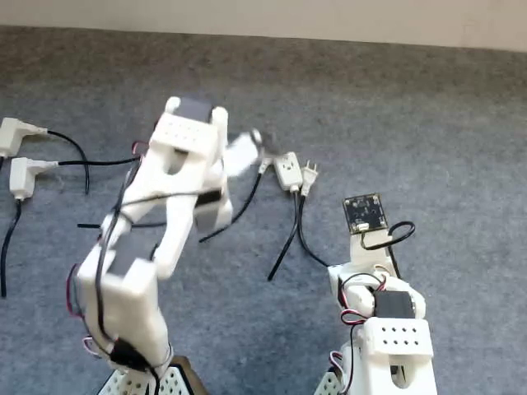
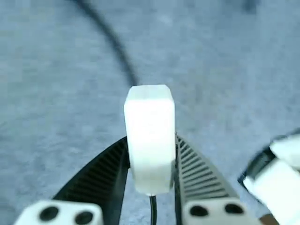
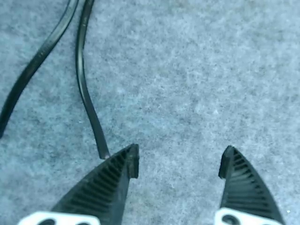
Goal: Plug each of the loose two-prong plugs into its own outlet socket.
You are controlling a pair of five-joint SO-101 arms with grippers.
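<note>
My left gripper (image 2: pixel 150 140) is shut on a white plug body (image 2: pixel 150 126), whose black cord runs off across the grey carpet. In the high view another plug (image 1: pixel 240 154) lies just left of a white outlet socket (image 1: pixel 288 170). A loose two-prong plug (image 1: pixel 309 174) lies right beside that socket. Two more white pieces (image 1: pixel 12 134) (image 1: pixel 25 176) with black cords lie at the far left. My right gripper (image 3: pixel 180 157) is open and low over bare carpet, with nothing between its fingers. A black cable end (image 3: pixel 101 145) lies near one of its fingertips.
Black cords (image 1: pixel 288 234) trail from the middle socket and plug toward the right arm's base (image 1: pixel 387 321). Two of these cords (image 3: pixel 42 56) cross the right wrist view. A blurred white and black object (image 2: pixel 276 164) sits beside the left gripper. Grey carpet covers the far and right areas.
</note>
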